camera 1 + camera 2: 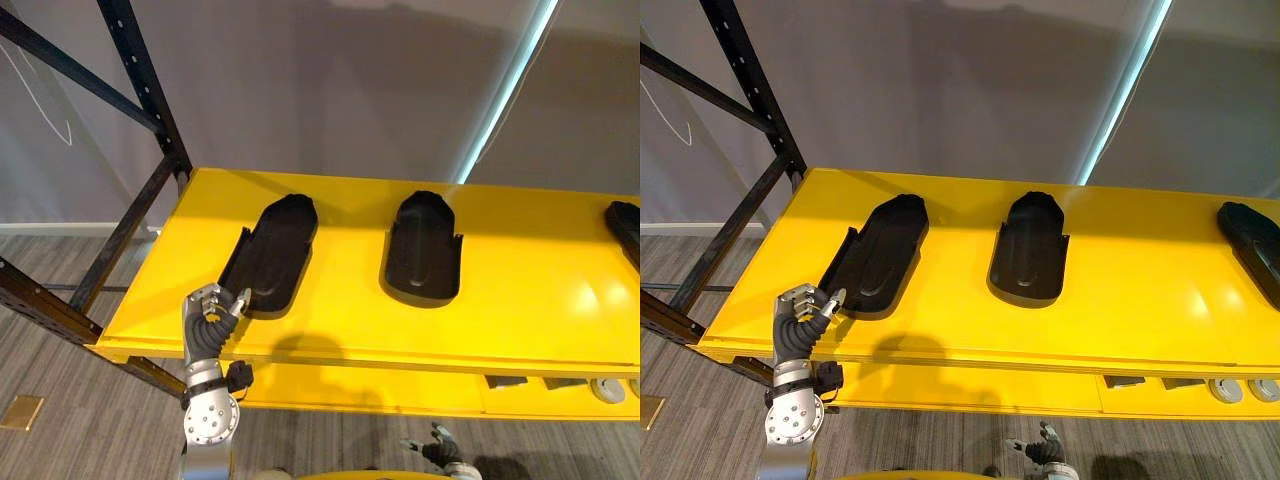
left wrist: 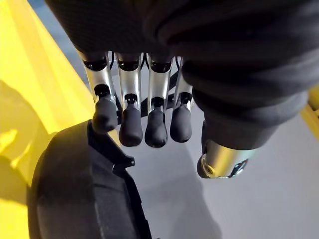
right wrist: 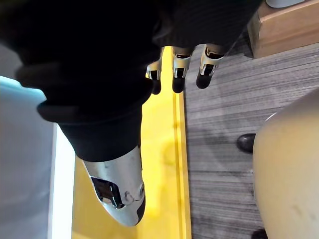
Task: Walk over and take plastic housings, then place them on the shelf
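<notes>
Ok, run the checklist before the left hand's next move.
1. The left housing lies flat on the yellow shelf: ok.
2. It sits clear of the shelf's front edge: ok.
3. Gap to the middle housing: ok, apart.
4. The left hand has straight fingers, not curled round the housing: ok.
5. Its fingertips clear of the housing's rim: cannot tell.
6. The right hand open, empty, low below the shelf: ok.

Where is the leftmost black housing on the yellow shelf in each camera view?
Left eye view: the leftmost housing lies left of centre on the yellow shelf, its near end by the left robot hand.
Right eye view: same place, left of centre.
Left wrist view: just past the fingertips, on yellow.
Right wrist view: not in sight; the yellow shelf beside the floor.
Shared landmark: the yellow shelf.
</notes>
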